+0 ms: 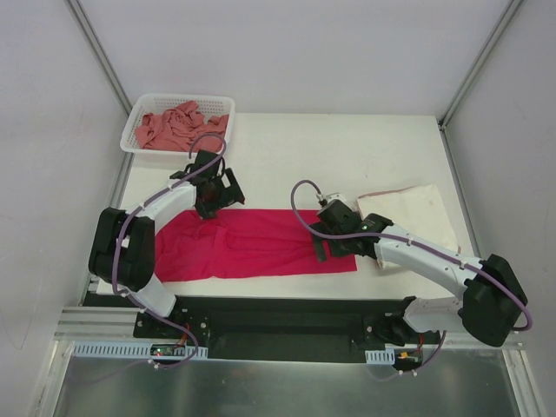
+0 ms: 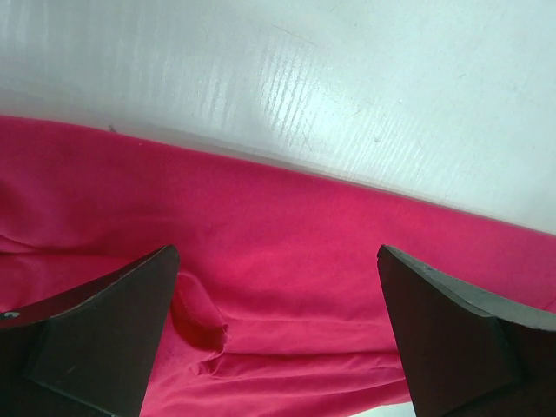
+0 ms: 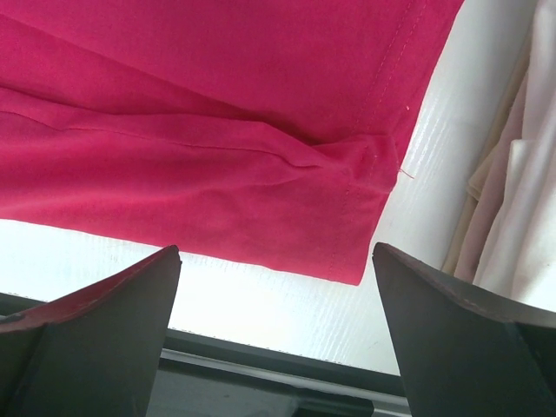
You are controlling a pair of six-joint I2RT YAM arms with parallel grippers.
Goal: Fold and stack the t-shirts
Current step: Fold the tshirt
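Magenta t-shirt lies spread in a long band along the near side of the table. Its far edge is straight, with white tabletop showing beyond it. Cream t-shirt sits folded just right of it. Salmon t-shirt is crumpled in the basket at the far-left corner. Left gripper is over the magenta far edge, jaws wide apart, gripping nothing. Right gripper is over the right hem corner, jaws apart, gripping nothing.

This was a robotics lab cell, not a home: a white desk boxed in by plain white panels on bare aluminium posts, with the cabled left arm and right arm bolted to a black plate and metal rail along its near edge.
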